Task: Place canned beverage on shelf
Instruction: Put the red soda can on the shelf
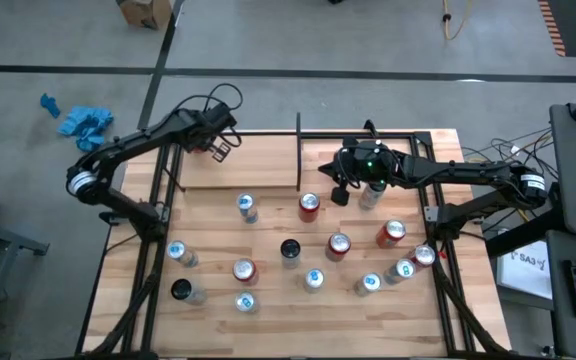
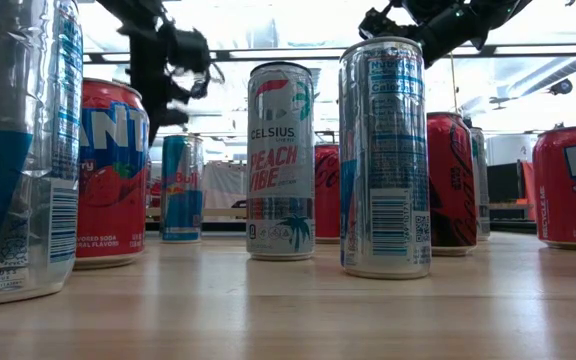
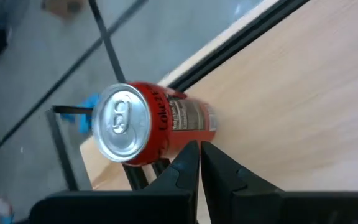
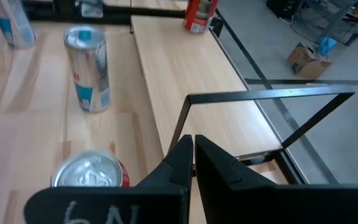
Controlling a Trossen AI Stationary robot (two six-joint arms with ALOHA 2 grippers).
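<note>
One red can (image 3: 143,123) already stands on the shelf (image 1: 248,160) before the shut, empty left tool (image 3: 199,149); the right tool (image 4: 193,144), closed empty, must open on another.

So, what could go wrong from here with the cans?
1. The left gripper, shut and empty, sits close to the red can at the shelf plank edge; a careless swing might push it off.
2. The right gripper, also shut, hangs near a silver can and a red can; descending could topple them.
</note>
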